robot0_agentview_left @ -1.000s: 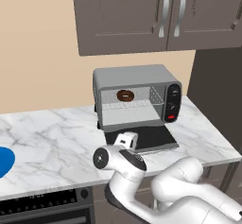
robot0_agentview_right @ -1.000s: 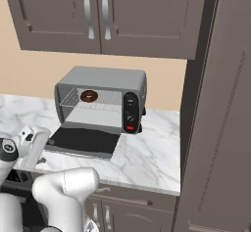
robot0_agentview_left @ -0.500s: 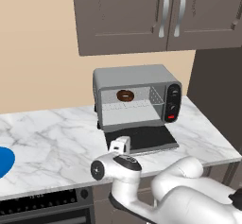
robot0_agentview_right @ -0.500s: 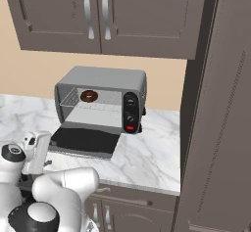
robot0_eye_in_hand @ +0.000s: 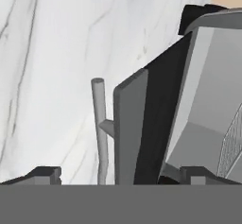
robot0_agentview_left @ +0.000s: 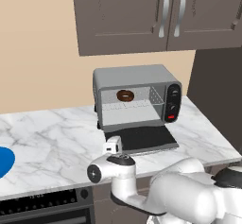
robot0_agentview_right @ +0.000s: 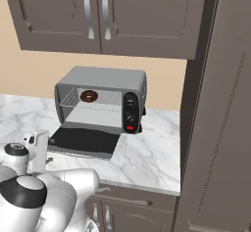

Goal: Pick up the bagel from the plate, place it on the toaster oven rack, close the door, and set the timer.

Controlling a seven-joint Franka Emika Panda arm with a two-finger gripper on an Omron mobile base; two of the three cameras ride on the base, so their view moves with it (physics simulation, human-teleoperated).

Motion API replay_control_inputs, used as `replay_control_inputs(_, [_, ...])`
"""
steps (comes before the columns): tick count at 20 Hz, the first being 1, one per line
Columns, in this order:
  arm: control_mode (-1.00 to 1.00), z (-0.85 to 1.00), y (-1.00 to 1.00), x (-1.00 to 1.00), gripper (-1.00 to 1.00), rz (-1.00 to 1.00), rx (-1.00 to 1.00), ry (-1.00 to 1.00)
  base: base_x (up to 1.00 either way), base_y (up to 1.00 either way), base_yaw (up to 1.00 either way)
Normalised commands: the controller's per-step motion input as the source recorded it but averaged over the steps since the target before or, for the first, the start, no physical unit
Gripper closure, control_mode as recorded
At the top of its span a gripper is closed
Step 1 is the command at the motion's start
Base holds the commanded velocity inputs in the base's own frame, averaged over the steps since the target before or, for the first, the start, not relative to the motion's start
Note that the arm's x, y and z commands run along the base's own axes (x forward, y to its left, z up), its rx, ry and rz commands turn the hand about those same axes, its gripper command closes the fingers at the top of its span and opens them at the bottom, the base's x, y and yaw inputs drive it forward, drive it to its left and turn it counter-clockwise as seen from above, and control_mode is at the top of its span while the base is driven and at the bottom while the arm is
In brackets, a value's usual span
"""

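Gripper [robot0_eye_in_hand: 118,178], jaws spread and empty, straddles the lowered door [robot0_eye_in_hand: 137,133] at lower centre; bagel [robot0_agentview_left: 125,95] sits on the toaster oven rack [robot0_agentview_left: 130,107]. Closing step: lift the door's edge upward.

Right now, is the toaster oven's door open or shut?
Open: the door lies flat on the counter, and the bagel shows inside on the rack.

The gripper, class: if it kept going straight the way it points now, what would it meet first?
Most likely the door. In the hand view the open gripper straddles the door's front edge and handle bar, so these come first. Depth is hard to judge; the oven cavity lies beyond.
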Motion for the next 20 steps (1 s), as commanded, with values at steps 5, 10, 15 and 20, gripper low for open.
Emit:
replay_control_inputs(5, [-1.0,-0.18,0.13,0.35,-1.0,0.08,-0.06,0.01,0.0,0.0,0.0])
replay_control_inputs(10, [-1.0,-0.06,0.12,0.34,-1.0,0.08,-0.05,0.0,0.0,0.0,0.0])
replay_control_inputs(15, [-1.0,0.03,0.07,0.25,-1.0,0.08,-0.05,-0.03,0.0,0.0,0.0])
replay_control_inputs(20, [-1.0,0.33,0.01,0.16,-1.0,0.06,-0.03,-0.11,0.0,0.0,0.0])
